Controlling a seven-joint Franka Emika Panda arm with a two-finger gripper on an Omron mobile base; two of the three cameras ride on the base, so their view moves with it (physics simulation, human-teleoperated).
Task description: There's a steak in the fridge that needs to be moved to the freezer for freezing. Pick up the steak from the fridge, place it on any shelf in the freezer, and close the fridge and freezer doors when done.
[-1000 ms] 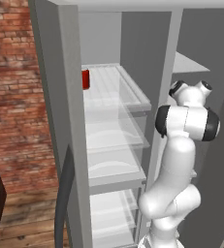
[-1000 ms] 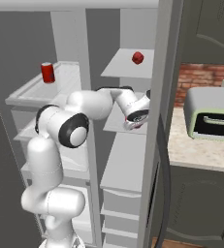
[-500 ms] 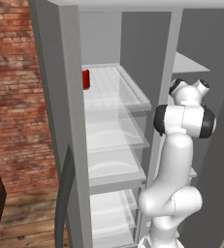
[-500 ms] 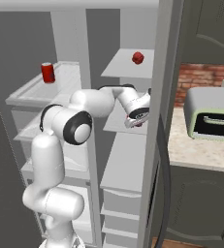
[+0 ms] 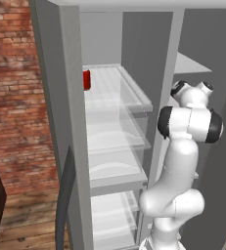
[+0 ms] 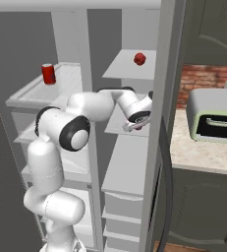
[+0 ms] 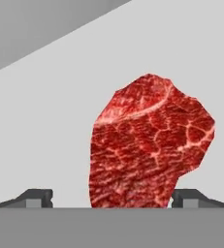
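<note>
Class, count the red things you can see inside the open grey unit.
3. An upright red can on the wide section's top glass shelf, a small round red lump on the narrow section's top shelf, and the dark red steak below. More may be hidden.

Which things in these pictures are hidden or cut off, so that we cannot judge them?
- Steak, hand view: lower edge hidden by the grey bar across the bottom; whether it rests on the shelf is unclear.
- Gripper, right base view: the wrist hides how the jaws stand.
- Freezer door, right base view: seen edge-on, so its face is hidden.

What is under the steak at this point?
The steak hangs between the fingers over a plain light grey freezer shelf. Whether it touches the shelf cannot be seen; the steak covers that spot.
</note>
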